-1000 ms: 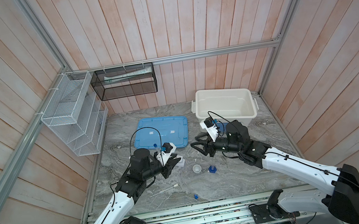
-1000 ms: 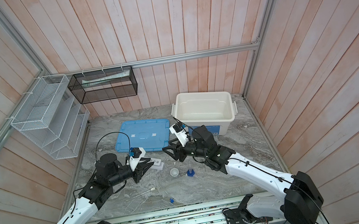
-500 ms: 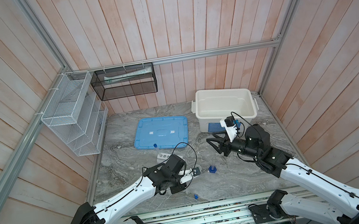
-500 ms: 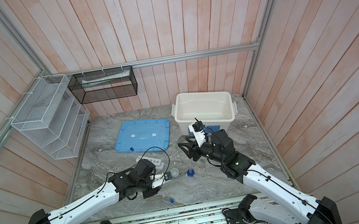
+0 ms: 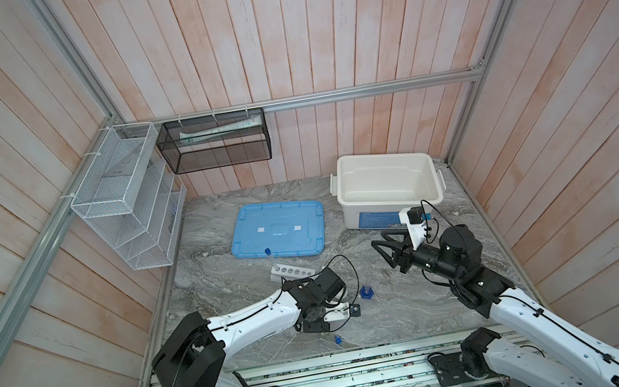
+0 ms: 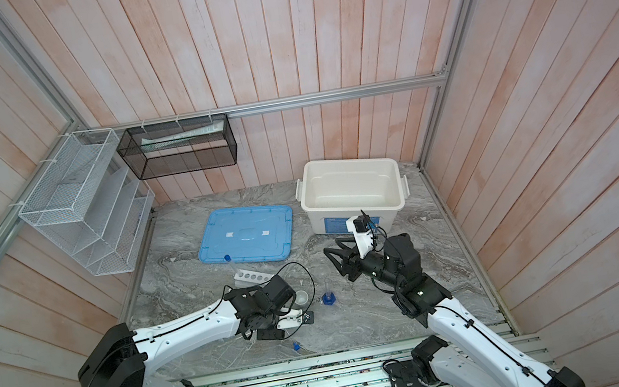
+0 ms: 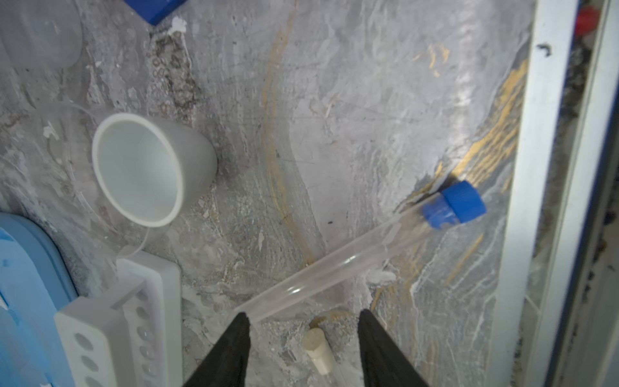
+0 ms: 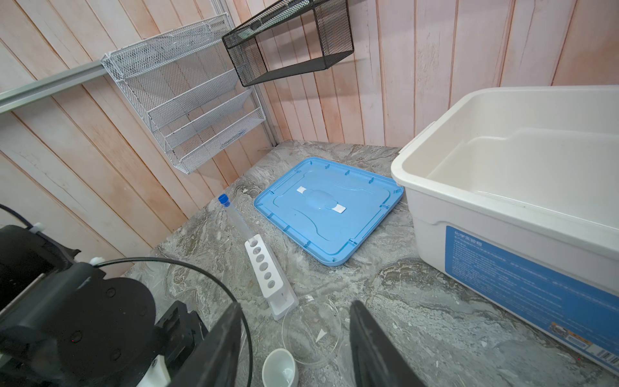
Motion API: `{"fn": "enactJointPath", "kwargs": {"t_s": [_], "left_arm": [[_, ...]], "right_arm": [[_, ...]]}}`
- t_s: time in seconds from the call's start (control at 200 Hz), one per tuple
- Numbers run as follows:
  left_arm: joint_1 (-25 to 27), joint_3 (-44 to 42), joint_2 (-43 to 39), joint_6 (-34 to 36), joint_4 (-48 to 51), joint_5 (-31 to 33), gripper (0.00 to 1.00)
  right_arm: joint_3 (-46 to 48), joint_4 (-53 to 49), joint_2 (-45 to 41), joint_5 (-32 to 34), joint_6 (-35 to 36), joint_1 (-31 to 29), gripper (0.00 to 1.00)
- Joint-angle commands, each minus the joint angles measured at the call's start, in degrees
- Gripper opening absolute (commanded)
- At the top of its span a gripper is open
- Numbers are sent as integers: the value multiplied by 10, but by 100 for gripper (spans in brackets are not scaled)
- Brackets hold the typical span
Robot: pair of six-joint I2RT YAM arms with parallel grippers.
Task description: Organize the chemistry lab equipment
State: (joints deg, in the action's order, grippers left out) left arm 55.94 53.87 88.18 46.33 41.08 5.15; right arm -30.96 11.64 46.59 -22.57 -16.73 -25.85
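Note:
The white rack [image 5: 291, 272] lies in front of the blue lid, and one blue-capped test tube [image 8: 234, 214] stands in its end hole. A second blue-capped tube [image 7: 335, 264] lies flat near the table's front edge. My left gripper [image 7: 303, 315] points down over it, open. The pale end [image 7: 318, 350] of a thin rod lies on the table between its fingers, ungripped. Close by stand the small white dish [image 7: 147, 171] and the blue hexagonal-based piece [image 5: 366, 293]. My right gripper [image 8: 294, 306] hovers open and empty in front of the bin, above a clear round dish [image 8: 311, 330].
The open white bin [image 5: 379, 217] stands at the back right, its blue lid [image 5: 277, 229] flat on the table to its left. A white wire basket [image 5: 127, 198] and a black mesh basket [image 5: 213, 142] hang on the walls. A metal rail [image 7: 542, 167] borders the front edge.
My left gripper has let go of the blue-capped tube at the rack, swung to the table's front and opened wider. My right arm has drawn back to the right, still open.

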Motion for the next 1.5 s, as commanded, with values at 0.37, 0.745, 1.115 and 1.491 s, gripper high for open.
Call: {"fn": "enactJointPath", "kwargs": {"t_s": [0.37, 0.745, 1.115, 1.491], "left_arm": [[3, 11, 45, 32, -2, -15, 54], [3, -1, 70, 34, -26, -6, 40], [3, 13, 88, 21, -42, -22, 27], [3, 15, 95, 9, -53, -33, 44]], "right_arm": [[37, 65, -9, -81, -29, 65, 53], [52, 80, -20, -91, -40, 85, 52], [66, 88, -36, -88, -51, 105, 52], [71, 92, -44, -87, -62, 116, 51]]}}
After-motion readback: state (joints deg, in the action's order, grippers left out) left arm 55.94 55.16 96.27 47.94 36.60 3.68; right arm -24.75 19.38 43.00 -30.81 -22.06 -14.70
